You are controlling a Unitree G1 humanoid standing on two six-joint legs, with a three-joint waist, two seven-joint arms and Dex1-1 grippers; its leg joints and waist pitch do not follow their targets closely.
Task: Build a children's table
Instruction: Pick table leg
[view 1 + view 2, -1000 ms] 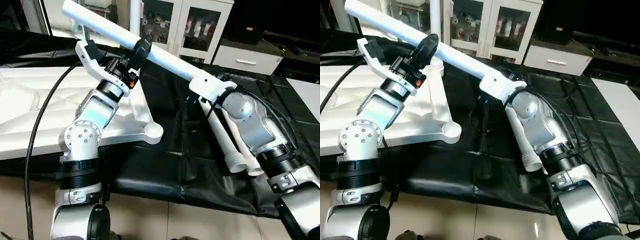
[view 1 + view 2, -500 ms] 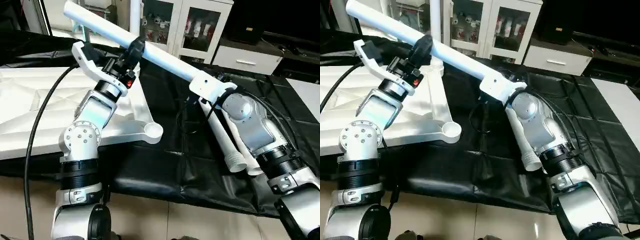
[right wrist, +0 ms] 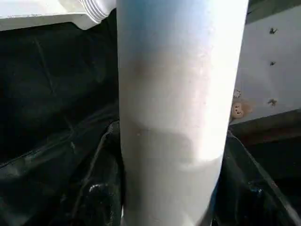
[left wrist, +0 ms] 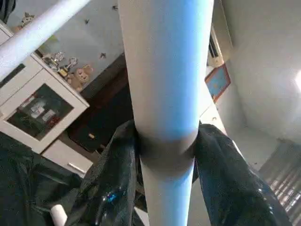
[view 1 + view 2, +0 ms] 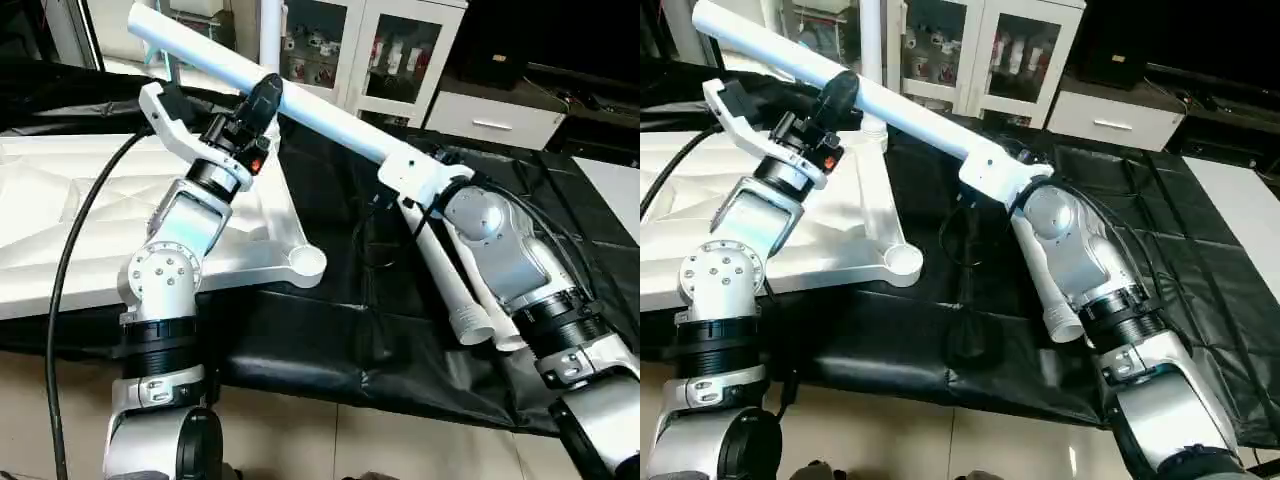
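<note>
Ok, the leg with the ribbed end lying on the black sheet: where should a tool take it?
Take the leg on its plain shaft, just beyond the ribbed end, from above with fingers across it. It lies flat on the black sheet, so only its top and sides are free.

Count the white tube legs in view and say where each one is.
4. One long white tube leg is held in the air by both grippers; two lie side by side on the black sheet; one stands upright behind the white tabletop. More may be hidden.
</note>
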